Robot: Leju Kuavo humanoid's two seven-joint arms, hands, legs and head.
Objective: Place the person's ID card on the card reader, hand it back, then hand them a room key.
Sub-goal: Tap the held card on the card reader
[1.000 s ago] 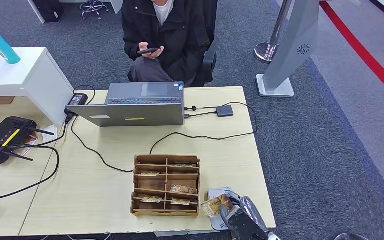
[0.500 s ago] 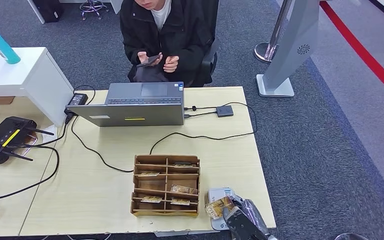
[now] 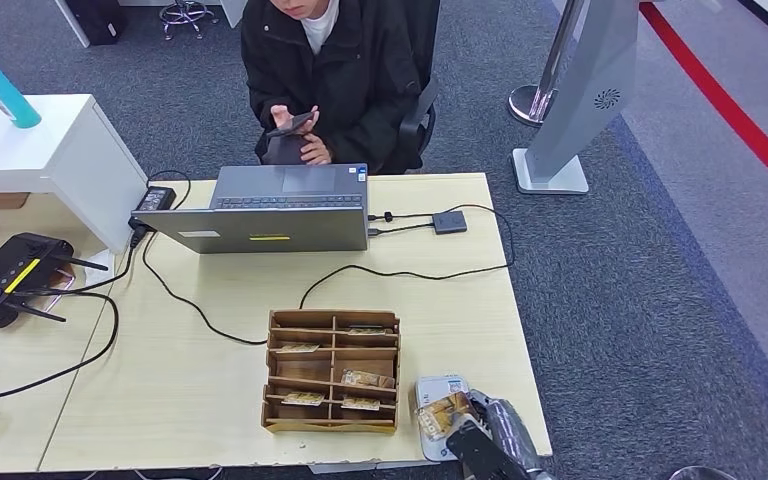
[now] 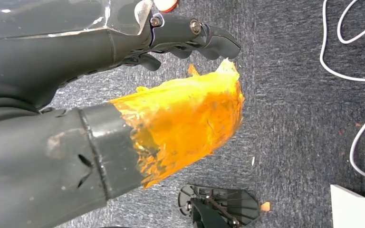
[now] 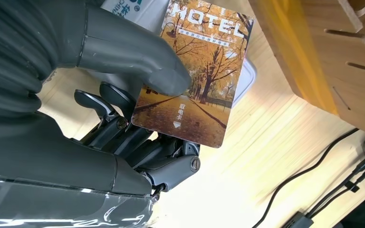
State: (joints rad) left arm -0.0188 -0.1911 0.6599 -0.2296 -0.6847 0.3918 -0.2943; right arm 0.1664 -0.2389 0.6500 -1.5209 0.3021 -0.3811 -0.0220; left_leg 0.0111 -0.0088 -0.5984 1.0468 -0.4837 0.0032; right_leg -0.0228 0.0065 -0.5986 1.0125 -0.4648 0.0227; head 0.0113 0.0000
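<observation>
My right hand (image 3: 488,440) is at the table's near right corner and pinches a hotel card (image 5: 197,76) with an autumn-trees print between thumb and fingers. The card (image 3: 443,412) lies over the white card reader (image 3: 438,388), just right of the wooden card organizer (image 3: 332,369), which holds several similar cards. My left hand (image 4: 123,95) hangs over grey carpet with its fingers apart and nothing in them; its thumb is wrapped in orange tape. A person (image 3: 335,70) in a dark jacket sits behind the laptop, looking at a phone (image 3: 292,122).
An open laptop (image 3: 270,212) stands at the table's far edge, with black cables and a small black adapter (image 3: 449,221) across the middle. A black router (image 3: 5,275) and white shelf (image 3: 55,160) lie at left. A grey stand (image 3: 580,100) is on the carpet to the right.
My right hand has drawn slightly toward the near edge with the card still over the reader. The person shifted their hands on the phone and leaned forward.
</observation>
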